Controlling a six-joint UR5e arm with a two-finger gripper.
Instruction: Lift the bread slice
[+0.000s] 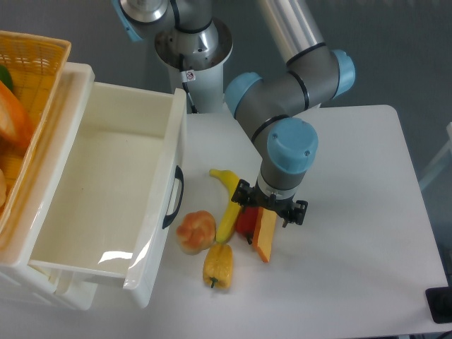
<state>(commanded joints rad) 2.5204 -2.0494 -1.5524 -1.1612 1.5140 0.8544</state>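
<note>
**Bread slice under the pincer**

Bread slice [265,233] lies centre frame on the counter [353,212], long axis running top to bottom. I see my pincer [270,210] spread wide, directly over its upper end, fingers straddling it.

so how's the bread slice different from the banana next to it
The bread slice is a flat slab, orange-brown at the edge with a paler tan face; the banana is a long, curved yellow fruit. The slice looks shorter than the banana. The gripper sits right over the slice's upper end, covering it, while the banana is mostly in view to one side. Both lie on the white table, flanking a small red item.
</note>
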